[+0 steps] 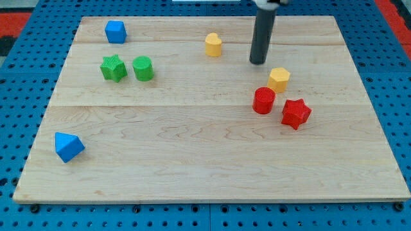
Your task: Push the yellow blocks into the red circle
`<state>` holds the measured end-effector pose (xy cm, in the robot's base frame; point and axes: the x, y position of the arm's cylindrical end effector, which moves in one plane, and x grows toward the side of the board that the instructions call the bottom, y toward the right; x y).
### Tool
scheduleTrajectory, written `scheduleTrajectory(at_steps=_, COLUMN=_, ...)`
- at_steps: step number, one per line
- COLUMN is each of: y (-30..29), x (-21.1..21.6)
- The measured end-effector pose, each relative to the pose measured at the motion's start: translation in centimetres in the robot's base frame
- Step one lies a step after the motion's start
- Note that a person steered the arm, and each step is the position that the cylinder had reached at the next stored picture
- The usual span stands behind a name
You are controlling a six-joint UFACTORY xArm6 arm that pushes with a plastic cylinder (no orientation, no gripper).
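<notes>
Eight small blocks sit on a pale wooden board [212, 167], which fills most of the frame. My dark rod comes down from the top edge, right of centre, with no jaws to open or close; my tip [258, 62] rests just above and left of the yellow hexagon [279, 79]. The yellow cylinder-like block [213, 45] lies well left of my tip. Directly below the hexagon, close together, are the red cylinder [263, 101] and red star [295, 113]. Upper left holds a blue block [115, 31], green star [113, 68] and green cylinder [142, 68]. A blue wedge [68, 147] sits lower left.
</notes>
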<state>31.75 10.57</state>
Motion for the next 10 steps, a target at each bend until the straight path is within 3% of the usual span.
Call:
scheduleTrajectory(at_steps=1, y=4.4, x=5.8)
scheduleTrajectory(at_steps=2, y=3.5, x=7.1)
scheduleTrajectory(at_steps=3, y=7.3, x=0.4)
scheduleTrajectory(at_steps=4, y=1.3, x=-8.5)
scheduleTrajectory(at_steps=5, y=-8.5, x=-7.9)
scheduleTrajectory(at_steps=6, y=-10.6, x=-4.0)
scheduleTrajectory(at_steps=7, y=-5.0, x=4.4)
scheduleTrajectory(at_steps=8, y=-4.3, x=6.3)
scheduleTrajectory(at_steps=10, y=-22.8, x=6.6)
